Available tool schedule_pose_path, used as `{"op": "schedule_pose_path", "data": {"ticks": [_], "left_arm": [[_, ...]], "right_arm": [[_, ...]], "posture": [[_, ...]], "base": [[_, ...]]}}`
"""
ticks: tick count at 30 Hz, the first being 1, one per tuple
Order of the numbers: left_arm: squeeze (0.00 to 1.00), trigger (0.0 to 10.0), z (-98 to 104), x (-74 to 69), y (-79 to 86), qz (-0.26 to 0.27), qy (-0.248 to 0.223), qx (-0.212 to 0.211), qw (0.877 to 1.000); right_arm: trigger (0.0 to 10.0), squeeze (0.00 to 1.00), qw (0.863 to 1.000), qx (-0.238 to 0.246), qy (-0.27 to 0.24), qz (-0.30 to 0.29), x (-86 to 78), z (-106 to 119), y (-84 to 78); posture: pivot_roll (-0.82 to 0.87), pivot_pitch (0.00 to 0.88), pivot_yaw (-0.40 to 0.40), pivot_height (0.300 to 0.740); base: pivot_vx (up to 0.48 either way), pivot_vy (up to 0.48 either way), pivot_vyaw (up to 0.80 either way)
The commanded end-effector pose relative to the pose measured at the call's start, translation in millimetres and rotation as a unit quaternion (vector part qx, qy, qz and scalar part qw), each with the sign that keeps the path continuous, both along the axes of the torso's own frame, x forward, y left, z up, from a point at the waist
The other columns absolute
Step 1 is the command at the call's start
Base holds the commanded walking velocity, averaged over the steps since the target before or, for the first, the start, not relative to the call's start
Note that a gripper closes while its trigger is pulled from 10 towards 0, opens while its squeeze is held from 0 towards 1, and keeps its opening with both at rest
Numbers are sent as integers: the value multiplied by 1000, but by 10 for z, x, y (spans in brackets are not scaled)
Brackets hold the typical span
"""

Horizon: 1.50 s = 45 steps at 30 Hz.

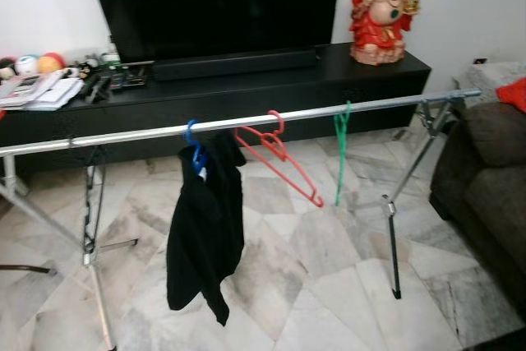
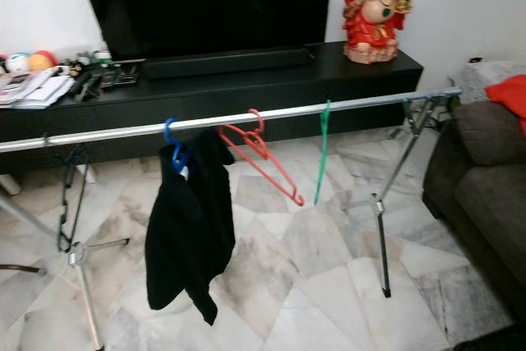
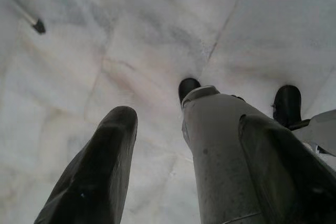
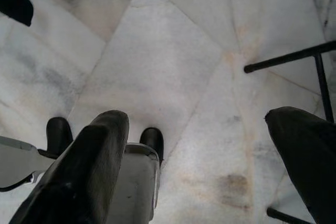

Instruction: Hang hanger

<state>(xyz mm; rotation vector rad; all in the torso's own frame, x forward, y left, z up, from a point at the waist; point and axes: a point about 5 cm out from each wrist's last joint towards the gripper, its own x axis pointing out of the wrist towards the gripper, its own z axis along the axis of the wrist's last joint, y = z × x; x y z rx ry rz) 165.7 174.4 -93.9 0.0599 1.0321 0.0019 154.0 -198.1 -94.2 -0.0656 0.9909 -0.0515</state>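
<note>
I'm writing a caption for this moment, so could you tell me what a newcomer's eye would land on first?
Probably the silver clothes rail across the room, carrying a black garment on a blue hanger, a tilted red hanger and a green hanger. Behind it, a red figurine stands on the black TV cabinet.

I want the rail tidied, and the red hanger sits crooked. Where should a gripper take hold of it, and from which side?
Probably the red hanger is best gripped on its long sloping arm, just below the hook, coming from the robot's side of the silver rail. It hangs empty and tilted, with its lower end pointing down to the right, so that bar is bare; the black garment hangs just to its left.
</note>
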Motion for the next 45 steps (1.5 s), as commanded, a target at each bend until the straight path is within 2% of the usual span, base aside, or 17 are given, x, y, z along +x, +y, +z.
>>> {"op": "schedule_pose_path", "data": {"ticks": [1,7,22,33,36,40,45], "left_arm": [[0,10000,-35,-78,-9,-7,14,6,1000],[0,10000,-38,-78,-46,-1,14,3,1000],[0,10000,-36,-82,-13,1,12,2,1000],[0,10000,-37,-89,5,-10,13,9,1000],[0,10000,-37,-90,-1,-30,14,17,999],[0,10000,-39,-95,-6,-37,15,21,999],[0,10000,-14,-64,107,-26,7,21,999]], "right_arm": [[10000,0,1000,5,6,-2,-26,-16,27],[10000,0,1000,6,6,-1,-24,-15,27],[10000,0,1000,6,8,0,-31,-18,28],[10000,0,1000,7,8,-1,-41,-24,42],[10000,0,1000,7,9,-1,-44,-25,46],[10000,0,1000,8,9,-2,-45,-26,49],[10000,0,1000,8,8,-2,-42,-25,48]], "posture": [[-7,10,31,740],[-6,10,31,740],[-8,0,36,740],[-12,0,46,740],[-13,0,48,740],[-15,0,49,740],[-12,0,47,740]], "base": [[0,-480,-750],[0,-80,-750],[0,0,-746],[0,0,-741],[0,0,-738],[0,-480,-738],[0,0,-736]]}}
